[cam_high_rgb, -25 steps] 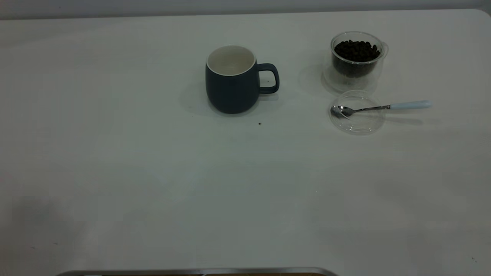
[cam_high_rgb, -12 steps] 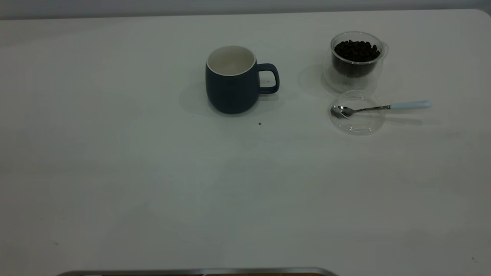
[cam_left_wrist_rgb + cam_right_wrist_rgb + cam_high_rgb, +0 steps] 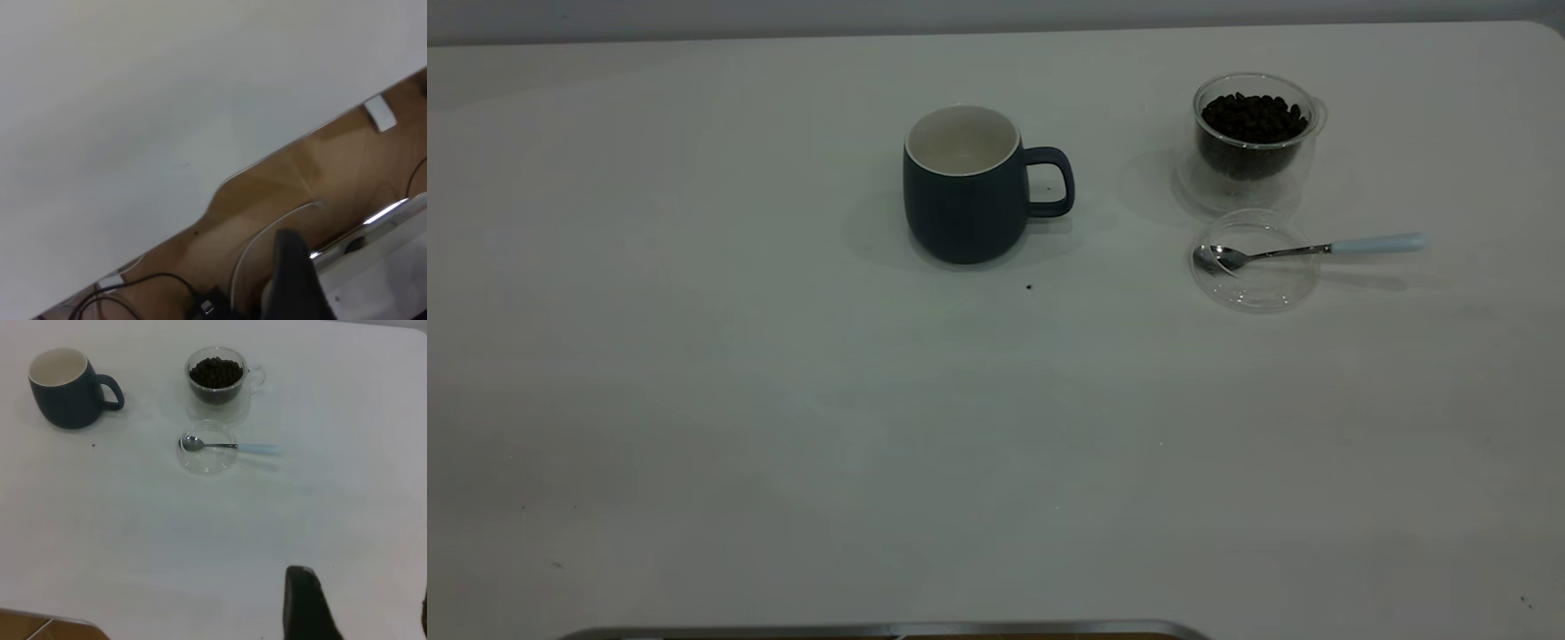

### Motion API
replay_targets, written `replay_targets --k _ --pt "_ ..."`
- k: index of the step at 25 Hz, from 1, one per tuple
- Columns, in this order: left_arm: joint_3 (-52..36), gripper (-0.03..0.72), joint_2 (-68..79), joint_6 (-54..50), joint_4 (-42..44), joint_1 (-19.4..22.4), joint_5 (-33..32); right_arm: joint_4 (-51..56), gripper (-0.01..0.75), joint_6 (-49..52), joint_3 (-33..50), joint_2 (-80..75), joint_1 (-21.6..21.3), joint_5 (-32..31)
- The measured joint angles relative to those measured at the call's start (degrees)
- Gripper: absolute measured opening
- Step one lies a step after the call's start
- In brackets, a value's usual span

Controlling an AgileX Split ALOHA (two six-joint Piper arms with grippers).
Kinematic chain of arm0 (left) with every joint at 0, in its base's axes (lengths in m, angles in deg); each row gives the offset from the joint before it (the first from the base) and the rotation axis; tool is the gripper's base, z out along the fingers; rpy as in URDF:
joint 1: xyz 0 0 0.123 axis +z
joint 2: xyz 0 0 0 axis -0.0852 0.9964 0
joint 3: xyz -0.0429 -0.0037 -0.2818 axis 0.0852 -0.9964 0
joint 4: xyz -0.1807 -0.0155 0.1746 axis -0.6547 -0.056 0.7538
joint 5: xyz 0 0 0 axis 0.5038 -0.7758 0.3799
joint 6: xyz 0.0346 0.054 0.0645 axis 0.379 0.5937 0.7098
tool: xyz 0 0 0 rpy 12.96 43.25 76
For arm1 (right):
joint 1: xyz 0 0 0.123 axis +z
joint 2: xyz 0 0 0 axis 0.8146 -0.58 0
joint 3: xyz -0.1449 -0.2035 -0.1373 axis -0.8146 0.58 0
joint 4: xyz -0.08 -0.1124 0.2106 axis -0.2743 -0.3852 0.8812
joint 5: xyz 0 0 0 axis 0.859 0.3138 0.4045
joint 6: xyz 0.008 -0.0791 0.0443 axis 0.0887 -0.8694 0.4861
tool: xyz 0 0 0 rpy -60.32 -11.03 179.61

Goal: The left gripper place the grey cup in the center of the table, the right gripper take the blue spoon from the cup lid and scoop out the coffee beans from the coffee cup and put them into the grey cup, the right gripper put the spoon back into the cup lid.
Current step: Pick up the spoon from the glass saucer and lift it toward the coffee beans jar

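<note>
Your right gripper hung over the near part of the desk, well apart from everything on it, and it held nothing. One dark finger showed at the edge of its wrist view, with a sliver of a second at the far edge, so the jaws stood apart. The spoon, the lid and the glass cup all lay well ahead of that gripper, with bare desk between.

Your left gripper was off the desk's edge, over a wooden floor with cables. Only one dark finger showed there, but the gripper was open. None of the task's things appeared in its wrist view.

The mug stood upright near the middle of the desk toward the far side, handle pointing to the glass cup, and its white inside looked empty. The glass cup stood upright well to the mug's side, filled with beans nearly to the rim. The lid lay flat just in front of the glass cup. The spoon's bowl rested in the lid, and its pale blue handle reached out over the rim, away from the mug.

You had one mug, one glass cup, one lid and one spoon. One dark speck lay on the desk just in front of the mug.
</note>
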Motion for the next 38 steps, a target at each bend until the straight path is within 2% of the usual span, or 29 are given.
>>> replay_targets --k 9,11,16,19,22,30,38 --pt "-0.1 0.551 -0.8 0.0 0.2 0.3 0.2 0.0 0.451 0.0 0.0 0.0 0.0 0.0" --pt "-0.1 0.551 -0.8 0.0 0.0 3.7 0.2 0.0 0.451 0.0 0.0 0.0 0.0 0.0" --pt "-0.1 0.551 -0.8 0.0 -0.1 17.1 0.2 0.0 0.451 0.0 0.0 0.0 0.0 0.0" --pt "-0.1 0.551 -1.1 0.0 -0.1 22.1 0.4 0.0 0.451 0.0 0.0 0.0 0.0 0.0" --pt "-0.1 0.551 -3.2 0.0 -0.1 24.6 0.4 0.0 0.451 0.0 0.0 0.0 0.0 0.0" --pt "-0.1 0.551 -14.4 0.1 -0.1 25.5 0.1 0.0 0.451 0.0 0.0 0.0 0.0 0.0" --pt "-0.1 0.551 -15.3 0.1 -0.1 25.5 -0.1 0.0 0.451 0.0 0.0 0.0 0.0 0.0"
